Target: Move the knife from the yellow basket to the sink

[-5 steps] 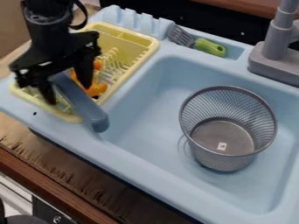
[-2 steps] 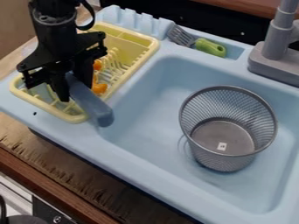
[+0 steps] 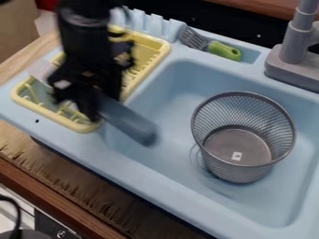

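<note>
The mesh bin (image 3: 240,173) stands upright in the sink (image 3: 181,95), leaving basin floor beside it for the knife. Farther back, the gripper (image 3: 103,100) clasps the knife (image 3: 129,123), its blue-grey handle slanting over the basin, probably ready for lowering. Behind is the yellow basket (image 3: 46,114); farthest, a green-handled spatula (image 3: 223,50) rests in a recess, clear of the drop.

The black hand (image 3: 101,106) grips a knife (image 3: 131,123), its blue-grey handle slanting out over the sink (image 3: 171,112) from above the yellow dish rack (image 3: 53,117). A grey mesh bin (image 3: 240,173) stands in the sink; a green-handled utensil (image 3: 224,50) (slotted head, by the look of it) lies near the grey faucet (image 3: 293,39).
</note>
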`<state>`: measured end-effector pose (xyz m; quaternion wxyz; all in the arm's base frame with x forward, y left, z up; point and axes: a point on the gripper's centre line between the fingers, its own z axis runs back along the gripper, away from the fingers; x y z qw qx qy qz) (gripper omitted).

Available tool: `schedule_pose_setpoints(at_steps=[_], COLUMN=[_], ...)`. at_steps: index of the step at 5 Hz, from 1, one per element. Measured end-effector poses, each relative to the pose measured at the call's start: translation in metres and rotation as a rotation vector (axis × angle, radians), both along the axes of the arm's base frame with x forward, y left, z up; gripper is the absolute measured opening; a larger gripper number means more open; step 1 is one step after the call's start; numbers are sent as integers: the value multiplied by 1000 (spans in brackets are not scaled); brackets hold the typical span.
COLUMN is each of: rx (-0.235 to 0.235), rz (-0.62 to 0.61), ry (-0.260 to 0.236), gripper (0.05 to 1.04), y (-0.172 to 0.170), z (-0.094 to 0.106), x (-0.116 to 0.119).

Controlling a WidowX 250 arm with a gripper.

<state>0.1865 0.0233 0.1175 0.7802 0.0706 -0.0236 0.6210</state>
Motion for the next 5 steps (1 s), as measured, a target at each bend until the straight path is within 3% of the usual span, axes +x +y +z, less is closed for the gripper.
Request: schedule_pose_setpoints(at_steps=[2,5], rx=[-25,-126], rz=[83,220], ry=[4,-101], gripper=[371,371], y=[-51,-106], z=[14,16], x=[-11,-7])
